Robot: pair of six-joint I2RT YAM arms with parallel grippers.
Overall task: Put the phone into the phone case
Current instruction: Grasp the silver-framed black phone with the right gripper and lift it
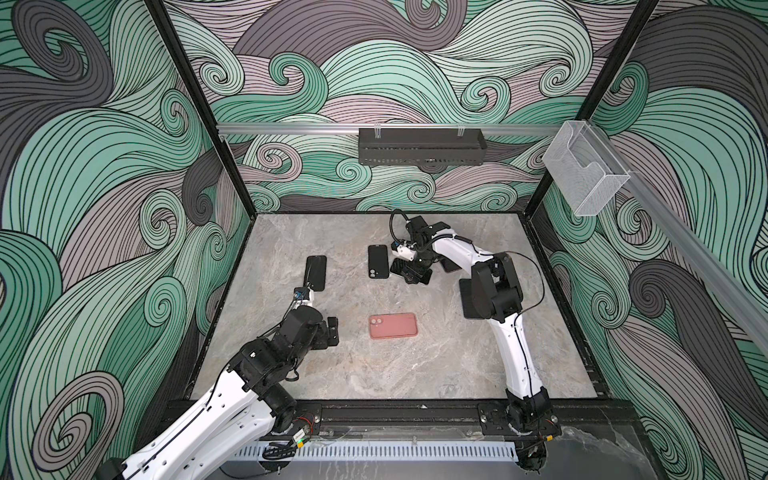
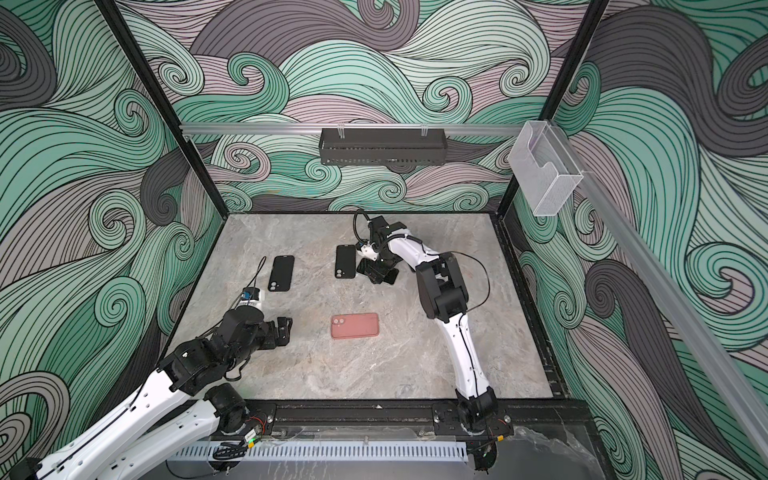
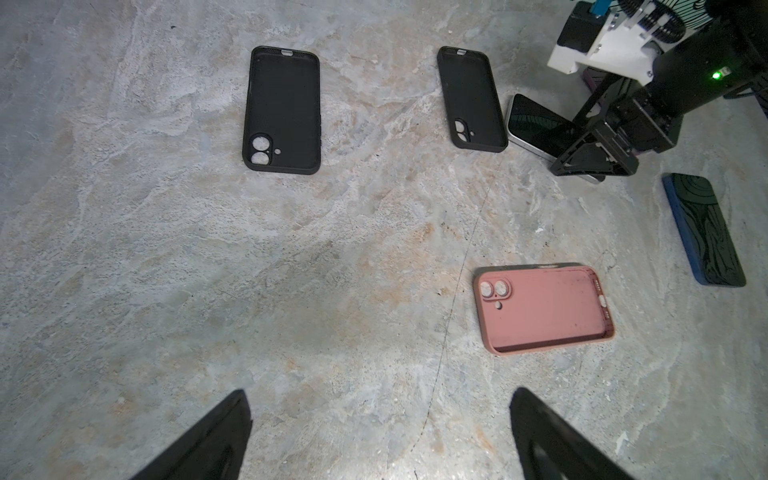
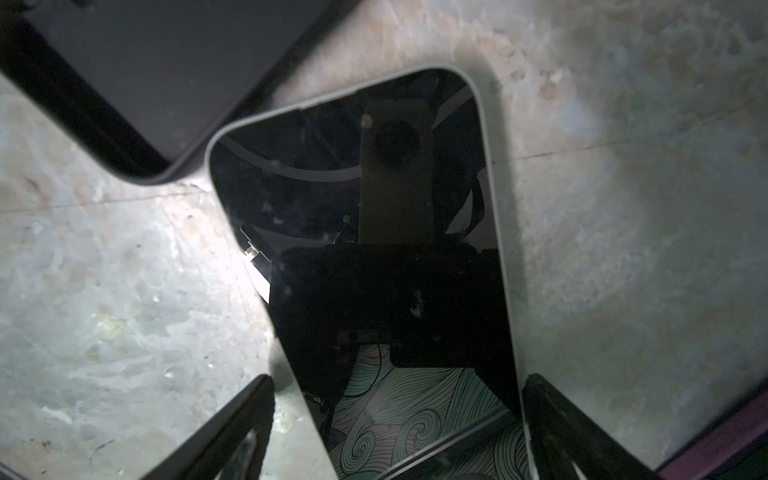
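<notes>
Straddles phone with right gripper, jaws apart either side of its long edges, not yet clamped. Holds left gripper spread wide, well away.

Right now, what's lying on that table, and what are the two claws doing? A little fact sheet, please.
Surface: marble-look table
Empty cases: pink case, left black case, middle black case, all open side up
Phones: silver-edged phone, screen up, beside the middle black case; blue phone, screen up, lying apart
Right claw: open, fingers astride the silver-edged phone
Left claw: open, above bare table, holding nothing
</notes>
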